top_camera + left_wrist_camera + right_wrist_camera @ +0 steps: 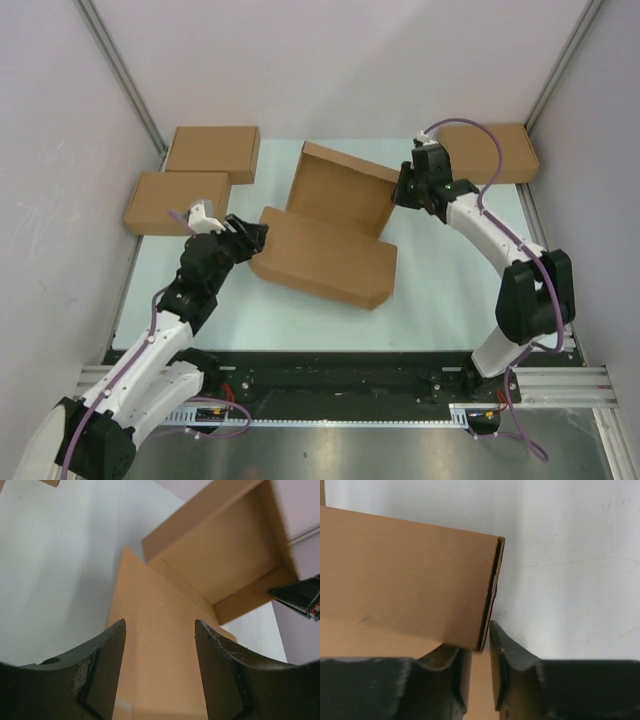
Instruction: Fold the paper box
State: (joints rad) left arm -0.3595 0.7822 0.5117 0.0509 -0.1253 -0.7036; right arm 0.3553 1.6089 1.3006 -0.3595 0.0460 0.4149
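Observation:
The paper box (335,225) lies mid-table, half formed. Its shallow tray part stands tilted up at the back, and a flat brown panel (325,258) lies in front. My right gripper (404,190) is slightly open at the tray's right side wall. In the right wrist view the fingers are a little apart at the wall's edge (490,580). My left gripper (253,238) is open at the flat panel's left end. In the left wrist view the gripper (160,626) has the panel (160,610) below its spread fingers, and the tray (220,555) is beyond.
Two compact brown boxes (212,152) (175,202) lie at the back left, close to my left arm. A third (487,152) lies at the back right, behind my right arm. White enclosure walls stand on three sides.

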